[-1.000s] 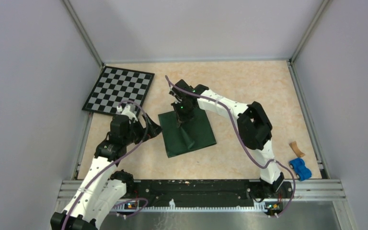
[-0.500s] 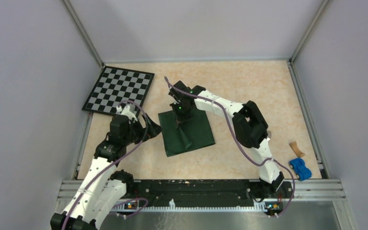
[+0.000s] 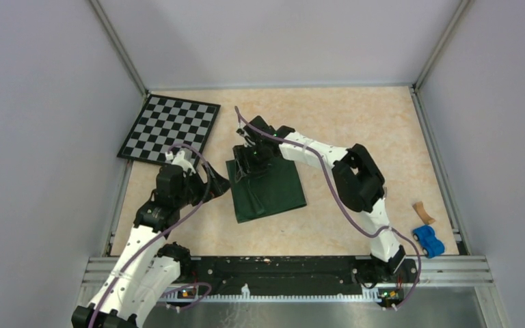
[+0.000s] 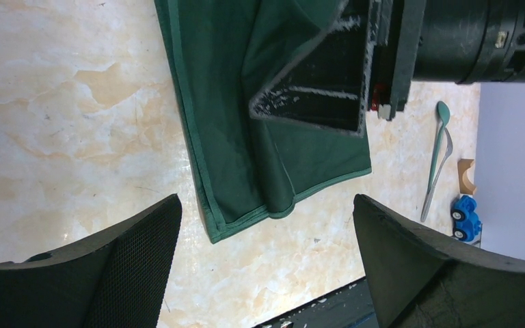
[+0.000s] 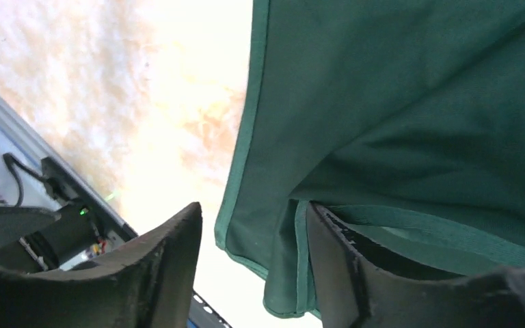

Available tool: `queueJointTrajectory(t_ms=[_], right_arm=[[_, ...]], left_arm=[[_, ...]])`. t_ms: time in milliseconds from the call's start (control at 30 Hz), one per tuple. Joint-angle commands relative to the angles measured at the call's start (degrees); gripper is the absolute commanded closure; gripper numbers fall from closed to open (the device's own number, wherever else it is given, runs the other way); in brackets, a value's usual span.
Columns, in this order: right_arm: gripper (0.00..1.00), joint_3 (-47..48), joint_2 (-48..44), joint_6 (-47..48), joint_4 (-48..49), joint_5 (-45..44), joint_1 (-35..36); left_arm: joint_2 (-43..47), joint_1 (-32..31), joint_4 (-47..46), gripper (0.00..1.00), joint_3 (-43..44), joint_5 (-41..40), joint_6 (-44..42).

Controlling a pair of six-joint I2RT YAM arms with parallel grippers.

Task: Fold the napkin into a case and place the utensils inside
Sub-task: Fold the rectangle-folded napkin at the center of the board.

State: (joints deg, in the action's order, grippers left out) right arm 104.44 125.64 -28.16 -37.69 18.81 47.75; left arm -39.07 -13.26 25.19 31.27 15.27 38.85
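The dark green napkin (image 3: 268, 191) lies partly folded on the table, with a loose fold along its left part. My right gripper (image 3: 248, 160) hangs low over the napkin's far left corner. In the right wrist view its jaws (image 5: 253, 266) stand open, and a hemmed fold of the napkin (image 5: 396, 102) hangs against the inner face of the right finger (image 5: 355, 280). My left gripper (image 3: 220, 183) is wide open just left of the napkin (image 4: 246, 137), holding nothing. The utensils (image 4: 437, 154), a fork and a teal-headed piece, lie together beyond the napkin in the left wrist view.
A black-and-white checkered board (image 3: 169, 128) lies at the far left. A blue toy car (image 3: 428, 240) and a small tan wooden piece (image 3: 421, 211) sit near the right rail. The metal frame edge (image 3: 287, 263) runs along the near side.
My right gripper has opened and let go of the napkin fold it held raised. The peaked cloth has dropped flatter, and the gripper has shifted slightly left. The left arm has not moved.
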Motion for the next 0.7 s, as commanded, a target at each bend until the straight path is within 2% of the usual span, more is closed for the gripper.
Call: queueJointTrajectory(t_ms=[0,133,300,400,667], right_arm=[[0.4,-7.2,-9.7,-2.8,11.2,5.6,-1.7],[0.38,-16.2,-16.0,-3.3,15.5,8.4,-4.6],[0.33,-30.4,-22.6,-7.7,28.1,14.7,-10.2],[0.31,-36.3,-23.3,-9.4,33.6,16.1,-14.3],[0.32,-34.5,-16.0,-6.8,35.9,17.0,-18.0]], left_arm=[[1.1,0.2,-0.1,0.01,0.1,-1.4,-0.5],[1.1,0.1,-0.4,0.01,0.2,-1.1,-0.4],[0.4,0.2,-0.6,0.01,0.5,-1.2,-0.4],[0.1,0.2,-0.4,0.01,0.8,-1.0,-0.4],[0.0,0.1,0.1,0.01,1.3,-0.5,-0.7]])
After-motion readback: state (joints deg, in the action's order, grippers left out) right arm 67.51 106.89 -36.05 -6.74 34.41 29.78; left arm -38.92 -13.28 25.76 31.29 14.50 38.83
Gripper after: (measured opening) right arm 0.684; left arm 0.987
